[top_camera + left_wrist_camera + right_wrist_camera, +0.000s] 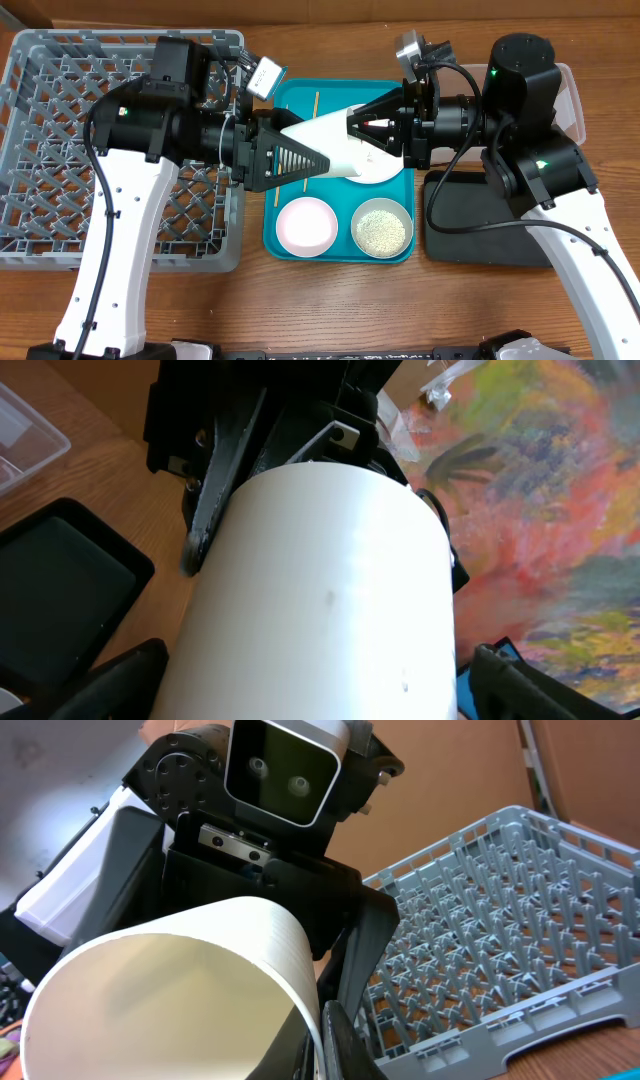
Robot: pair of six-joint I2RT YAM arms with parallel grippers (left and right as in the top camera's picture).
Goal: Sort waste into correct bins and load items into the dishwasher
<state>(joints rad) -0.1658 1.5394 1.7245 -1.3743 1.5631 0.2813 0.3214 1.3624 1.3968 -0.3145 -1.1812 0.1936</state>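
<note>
We see a white cup (pixel 328 135) held up above the teal plastic serving tray (pixel 290 95), between the two arms. The right gripper (pixel 352 130) is clenched on the cup's rim from the right and carries it. The left gripper (pixel 312 142) faces it from the left with its jaws spread wide, one on each side of the cup. In the left wrist view the cup (pixel 320 590) fills the space between the black fingers (pixel 110 682). We cannot say for sure whether they touch it, but they look released rather than pressing.

In the right wrist view the cup's (pixel 170 990) open end turns toward the camera. The left arm stands behind it, and the large square grey plastic dish rack (pixel 500 920) lies beyond on the right.

On the teal tray, near its front edge, two bowls sit side by side. The left small white bowl (pixel 306 224) is plain inside, and the right small white bowl (pixel 354 229) holds loose white rice grains (pixel 381 230). A thin wooden chopstick (pixel 316 103) lies near the tray's back edge, partly hidden by the cup.

The dish rack (pixel 60 100) stands just beside the teal tray on the left. The shallow black rectangular tray (pixel 480 225) lies to its right, and the clear plastic rectangular tub (pixel 572 100) sits behind that, mostly hidden by the right arm. Everything rests on the brown wooden table (pixel 300 300).
</note>
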